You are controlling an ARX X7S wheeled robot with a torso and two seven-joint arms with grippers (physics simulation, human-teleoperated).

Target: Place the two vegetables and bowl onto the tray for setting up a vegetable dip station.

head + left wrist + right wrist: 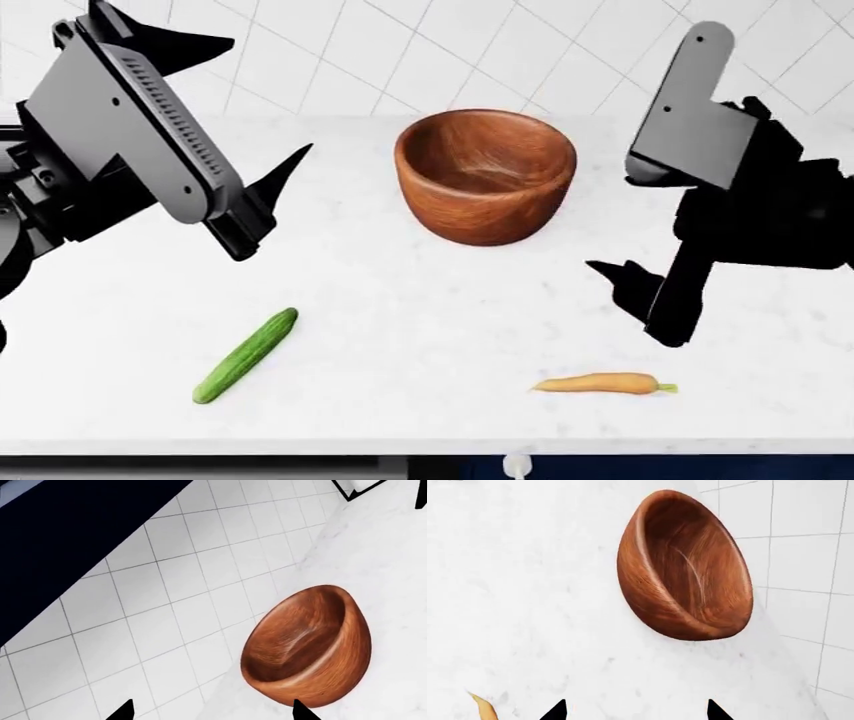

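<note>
The reddish-brown wooden bowl (486, 176) stands upright at the back middle of the white marble counter; it also fills the left wrist view (308, 645) and the right wrist view (684, 565). A green cucumber (246, 355) lies at the front left. An orange carrot (601, 383) lies at the front right, its tip showing in the right wrist view (483, 708). My left gripper (267, 185) hovers open left of the bowl, holding nothing (212, 711). My right gripper (638, 290) hangs open right of the bowl, above the carrot (635, 711). The tray is out of view.
A white tiled wall (400, 50) rises behind the counter. The counter's front edge (400, 455) runs along the bottom of the head view. A dark panel (73, 535) crosses a corner of the left wrist view.
</note>
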